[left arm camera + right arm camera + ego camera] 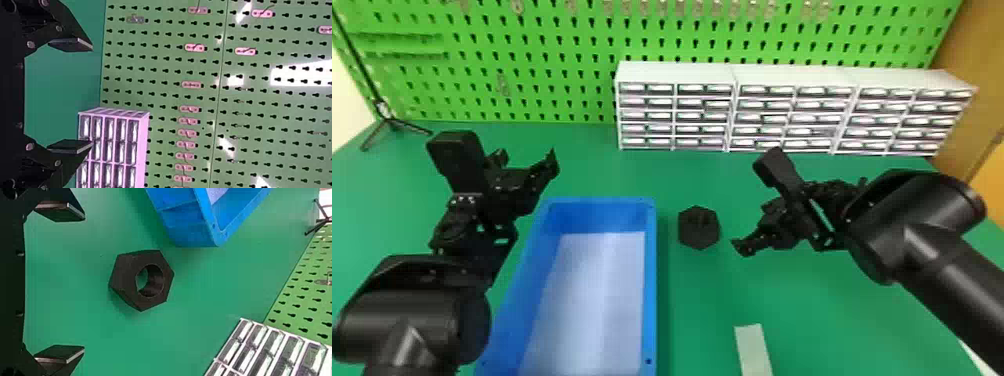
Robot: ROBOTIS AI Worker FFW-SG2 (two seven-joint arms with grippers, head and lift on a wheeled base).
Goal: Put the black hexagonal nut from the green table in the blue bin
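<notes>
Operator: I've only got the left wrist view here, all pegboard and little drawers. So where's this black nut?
Observer: The nut lies on the green table, between the blue bin and the right gripper.
Operator: Has that grabby thing got hold of anything?
Observer: No, its fingers are spread wide with nothing between them.
Operator: And what's inside the bin?
Observer: A pale lining covers most of its floor.

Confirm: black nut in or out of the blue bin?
Out. The nut lies on the green table, beside the bin; the right pincer is open and apart from it.
</notes>
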